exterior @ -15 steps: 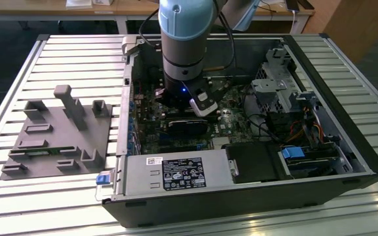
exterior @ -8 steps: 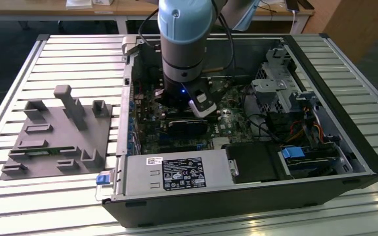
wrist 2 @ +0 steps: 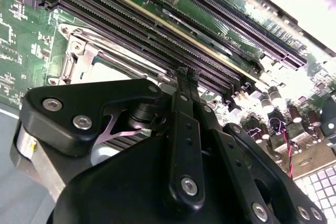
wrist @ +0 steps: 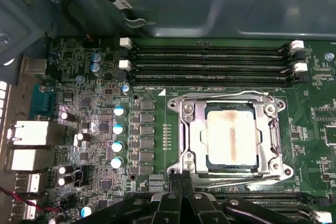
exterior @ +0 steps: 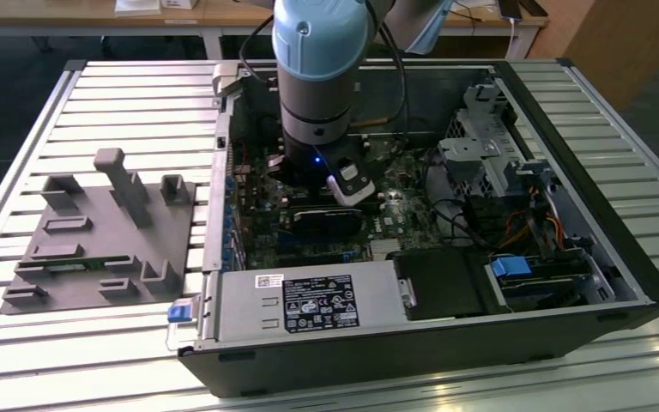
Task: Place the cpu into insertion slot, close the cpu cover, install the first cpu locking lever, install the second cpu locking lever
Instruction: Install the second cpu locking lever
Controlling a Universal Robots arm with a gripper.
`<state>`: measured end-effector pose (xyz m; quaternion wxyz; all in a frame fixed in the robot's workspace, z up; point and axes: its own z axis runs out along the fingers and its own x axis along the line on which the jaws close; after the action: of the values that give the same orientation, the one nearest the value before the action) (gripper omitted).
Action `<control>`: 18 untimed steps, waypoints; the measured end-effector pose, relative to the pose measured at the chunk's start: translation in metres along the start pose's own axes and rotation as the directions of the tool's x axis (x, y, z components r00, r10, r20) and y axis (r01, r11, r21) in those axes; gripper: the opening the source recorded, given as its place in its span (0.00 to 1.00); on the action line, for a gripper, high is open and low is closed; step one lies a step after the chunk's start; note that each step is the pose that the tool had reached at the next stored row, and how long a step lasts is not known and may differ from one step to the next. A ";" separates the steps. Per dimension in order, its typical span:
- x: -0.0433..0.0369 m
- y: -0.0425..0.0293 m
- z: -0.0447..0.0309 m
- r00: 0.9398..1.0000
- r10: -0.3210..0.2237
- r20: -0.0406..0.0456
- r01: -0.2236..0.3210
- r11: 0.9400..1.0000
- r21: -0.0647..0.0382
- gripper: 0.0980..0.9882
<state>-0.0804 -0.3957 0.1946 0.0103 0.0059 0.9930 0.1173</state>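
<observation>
Already the silver-grey square cpu (wrist: 232, 141) sits in the silver-rimmed insertion slot (wrist: 185, 145), thin silver cpu cover (wrist: 197, 145) closed; jaws pressed together at 6 o'clock, levers seemingly pending.

cpu (wrist: 232, 139): silver-grey top, brownish smear down its middle | cpu cover (wrist: 192, 129): bright silver frame | motherboard (wrist: 157, 77): green, just ahead of the gripper (white-capped cylinders on it) | gripper (wrist: 180, 179): black, silver screw heads | arm (exterior: 320, 51): pale blue over grey | fixture tray (exterior: 100, 240): plain grey
</observation>
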 end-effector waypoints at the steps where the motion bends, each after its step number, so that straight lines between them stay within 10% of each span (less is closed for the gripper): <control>1: 0.0002 0.0000 0.0001 1.000 0.000 0.000 0.000 1.000 -0.002 0.03; 18: 0.0016 0.0003 0.0022 1.000 0.000 0.000 0.000 1.000 -0.019 0.03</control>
<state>-0.0819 -0.3948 0.1925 0.0103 0.0060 0.9919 0.1267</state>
